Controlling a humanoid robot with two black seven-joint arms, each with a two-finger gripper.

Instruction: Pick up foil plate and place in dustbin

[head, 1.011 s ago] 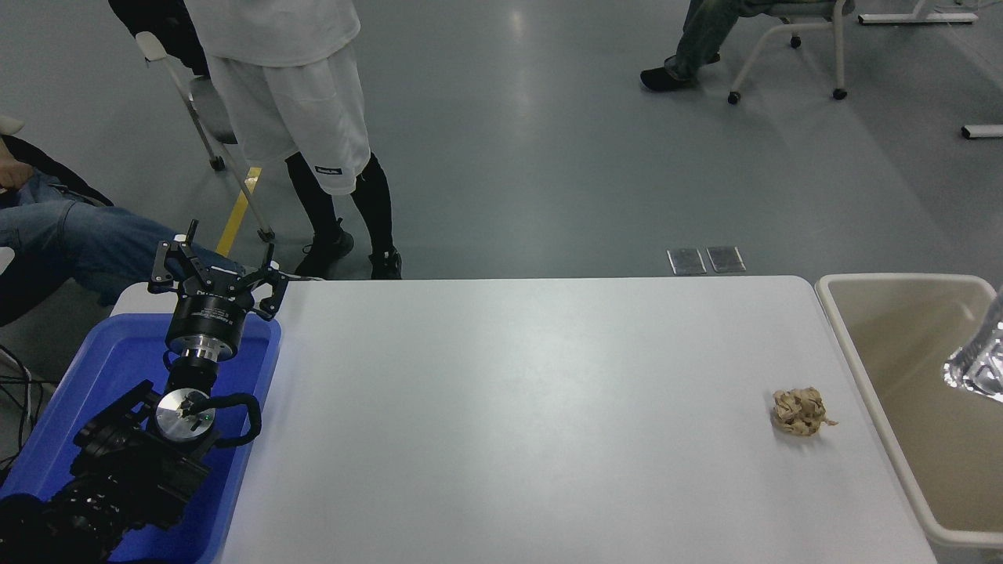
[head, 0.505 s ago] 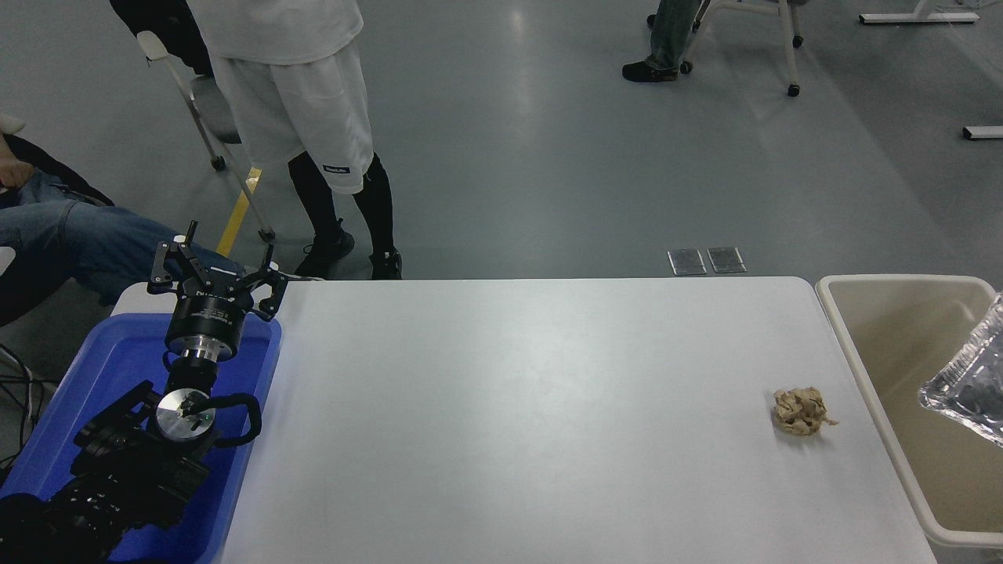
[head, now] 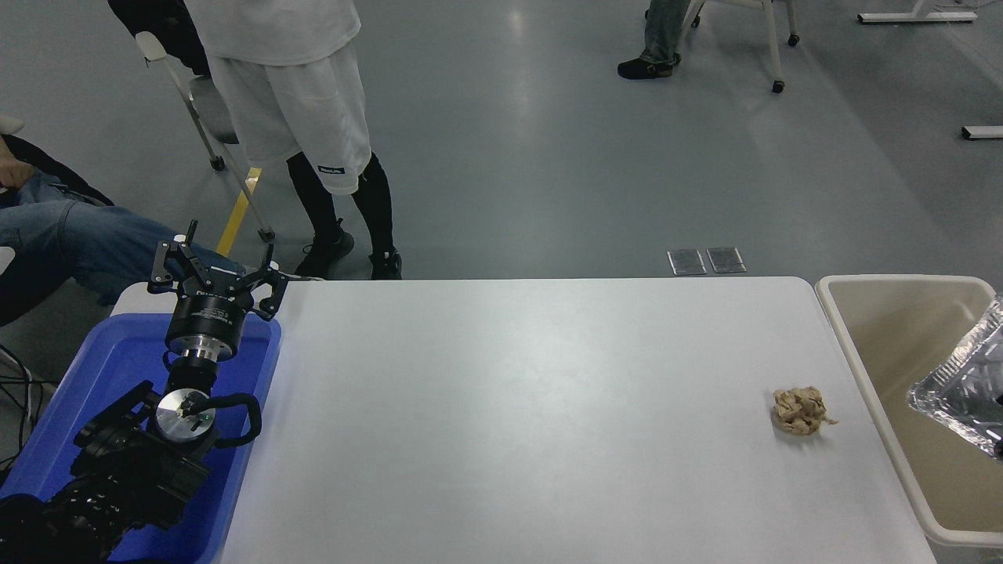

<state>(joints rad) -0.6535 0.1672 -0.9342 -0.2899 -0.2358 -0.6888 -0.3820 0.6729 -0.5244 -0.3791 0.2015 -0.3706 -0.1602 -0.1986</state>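
The foil plate (head: 962, 389) hangs tilted at the right edge of the scene, over the open mouth of the dustbin (head: 878, 333), its crinkled rim catching the light and part of it cut off by the frame; whether it touches the bin's inner wall cannot be told. The right gripper is out of sight past that edge, apart from a small dark bit at the plate's lower corner, so how its jaws stand cannot be told. The dustbin sits just beside the right end of the white table (head: 533, 407), its rounded rim close along the table's edge. A small crumpled paper wad (head: 800, 411) lies on the table near that right end, well clear of the edge; the wide middle of the tabletop is open from there across to the left. At the near left, the left gripper (head: 213, 276) is parked above the far rim of a blue tub (head: 117, 360), its jaws spread wide and holding nothing; the arm runs back over the tub to the lower left corner. A person in white shorts (head: 290, 117) stands on the grey floor beyond the table's far left corner.
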